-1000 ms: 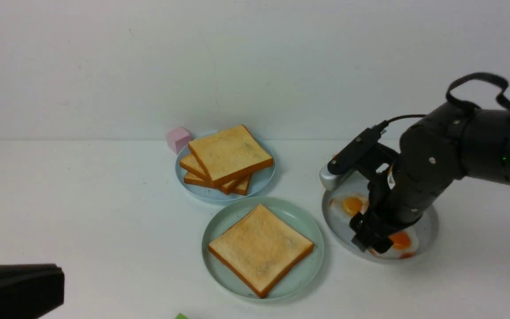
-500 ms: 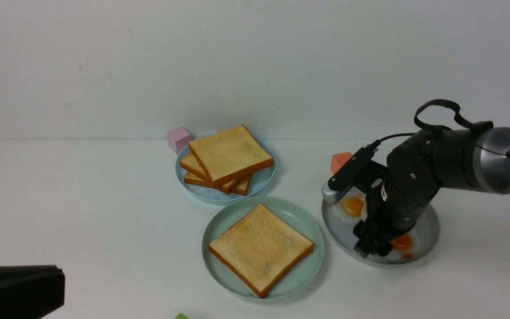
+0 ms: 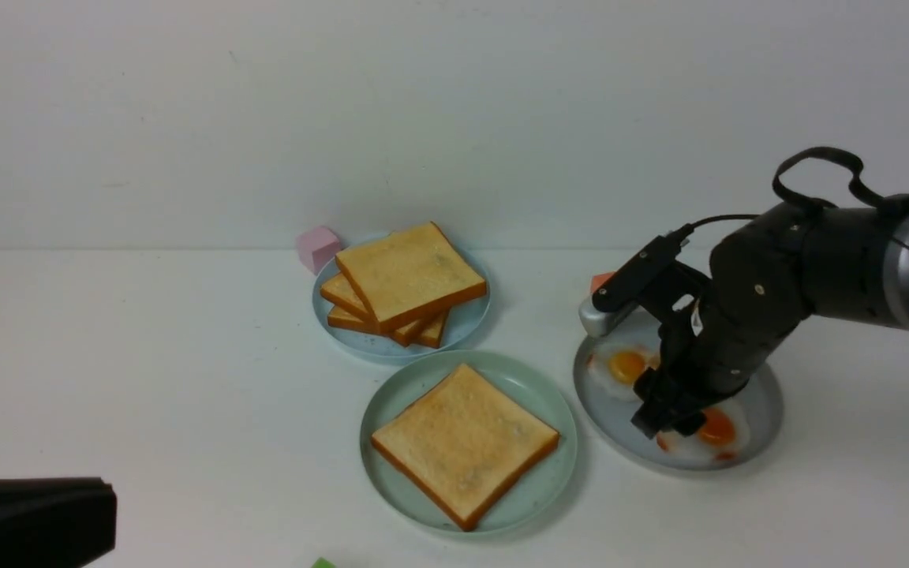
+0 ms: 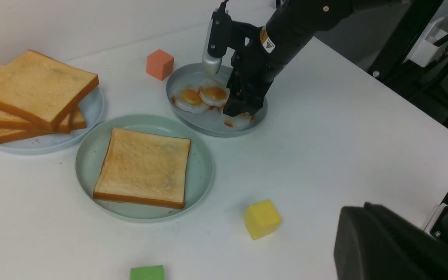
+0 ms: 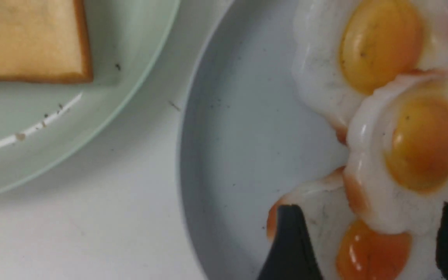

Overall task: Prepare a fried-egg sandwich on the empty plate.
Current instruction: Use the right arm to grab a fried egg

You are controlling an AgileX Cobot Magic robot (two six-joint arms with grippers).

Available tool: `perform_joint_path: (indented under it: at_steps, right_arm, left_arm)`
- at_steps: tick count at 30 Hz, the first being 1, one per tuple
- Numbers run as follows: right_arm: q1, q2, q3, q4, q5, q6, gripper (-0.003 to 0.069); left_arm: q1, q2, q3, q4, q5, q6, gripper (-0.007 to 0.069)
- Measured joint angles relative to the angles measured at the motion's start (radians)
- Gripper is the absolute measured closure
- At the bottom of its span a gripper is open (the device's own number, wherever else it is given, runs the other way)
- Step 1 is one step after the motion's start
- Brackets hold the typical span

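Observation:
One toast slice point(image 3: 464, 443) lies flat on the mint-green empty plate point(image 3: 391, 394). Three more slices point(image 3: 407, 276) are stacked on a light-blue plate point(image 3: 466, 327) behind it. Three overlapping fried eggs lie on the grey plate point(image 3: 766, 402). My right gripper point(image 3: 663, 422) points down into that plate, open. Its two dark fingers point(image 5: 290, 245) straddle the nearest egg point(image 5: 371, 249), touching the edges of its white, and the egg still rests on the plate. My left gripper point(image 4: 358, 217) is shut and empty, high above the table's near left.
A pink cube point(image 3: 318, 247) sits behind the toast stack and an orange cube point(image 4: 160, 64) behind the grey plate. A yellow cube point(image 4: 262, 218) and a green cube point(image 4: 147, 273) lie on the white table nearer to me.
The right arm dipped toward the grey plate, then rose slightly. Its fingers have narrowed round the nearest egg. The left gripper has not moved.

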Motion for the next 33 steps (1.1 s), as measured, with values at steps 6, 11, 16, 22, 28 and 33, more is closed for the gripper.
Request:
perform_joint_path:
  at_steps: [6, 11, 16, 22, 28, 33]
  right_arm:
    - [-0.019, 0.035, 0.0, 0.008, -0.1, 0.0, 0.0134]
    - [-0.053, 0.076, -0.009, 0.008, -0.124, 0.0, 0.0125]
    - [-0.063, 0.097, -0.015, 0.009, -0.133, -0.001, 0.0128]
    - [-0.067, 0.103, -0.019, -0.007, -0.134, -0.005, 0.0214]
    - [-0.068, 0.094, -0.021, -0.006, -0.116, -0.016, 0.0258]
    - [-0.061, 0.046, -0.018, -0.005, -0.075, -0.029, 0.0452]
  left_arm:
    - [0.0, 0.0, 0.001, 0.0, -0.001, 0.0, 0.0638]
    - [0.0, 0.0, 0.001, 0.0, -0.002, 0.0, 0.0638]
    - [0.0, 0.0, 0.001, -0.004, -0.002, 0.0, 0.0638]
    - [0.0, 0.0, 0.001, -0.004, -0.002, 0.0, 0.0638]
    - [0.0, 0.0, 0.001, -0.016, 0.003, 0.0, 0.0637]
    - [0.0, 0.0, 0.001, -0.016, 0.019, 0.0, 0.0636]
